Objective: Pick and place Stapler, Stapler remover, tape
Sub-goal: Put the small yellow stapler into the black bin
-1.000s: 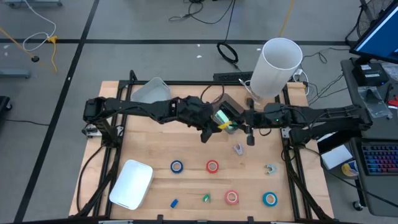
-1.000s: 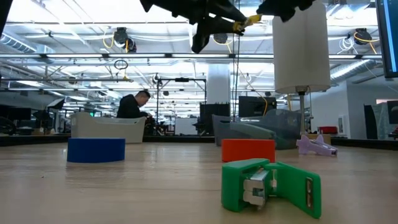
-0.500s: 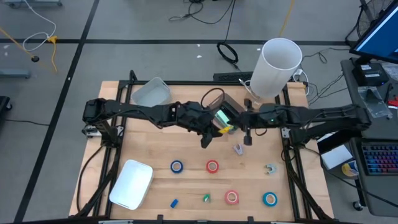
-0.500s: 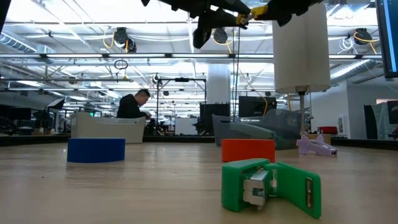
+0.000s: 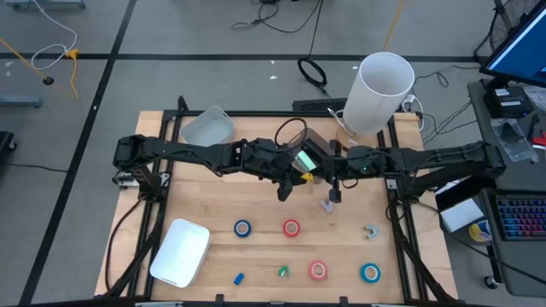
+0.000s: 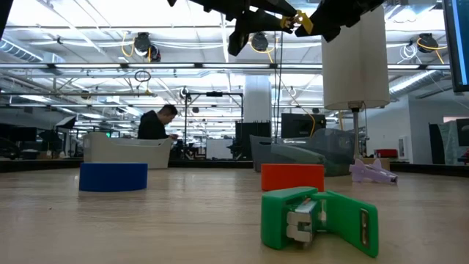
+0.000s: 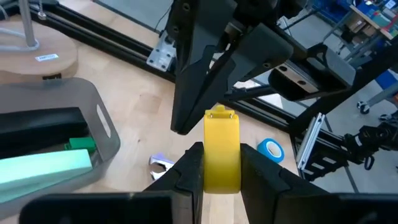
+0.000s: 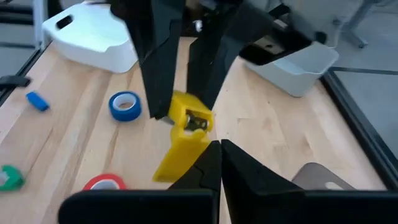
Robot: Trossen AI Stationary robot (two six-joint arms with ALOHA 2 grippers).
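Observation:
A yellow staple remover (image 7: 222,149) is up in the air over the table's middle, inside my left gripper (image 5: 294,181), which is shut on it. My right gripper (image 8: 219,163) is shut and faces the left one, its tips beside the remover's free end (image 8: 166,169). Two blue tape rolls (image 5: 243,228) (image 5: 369,273) and two red ones (image 5: 292,228) (image 5: 317,270) lie flat on the table. A mint-green stapler (image 7: 43,171) lies in a grey tray (image 5: 317,152). Purple (image 5: 328,205), grey-teal (image 5: 371,230), green (image 6: 319,220) and blue (image 5: 239,278) removers lie loose. My left gripper pinches the yellow staple remover between its two fingers (image 7: 189,171), one on each side of its body (image 7: 222,177). The remover is lifted clear of the table, and its tabbed end (image 7: 217,114) sticks out past the fingertips toward the other arm. My right gripper is close against the remover's free end; I cannot tell whether it touches.
A white open container (image 5: 181,251) sits at the near left, a grey bin (image 5: 207,126) at the far left. A tall white cylinder (image 5: 380,89) stands at the far right. A person sits in the room beyond the table (image 6: 157,123).
My right gripper has moved toward the table's left, closing in on the left gripper and the yellow staple remover. The left gripper has held the remover up in about the same place.

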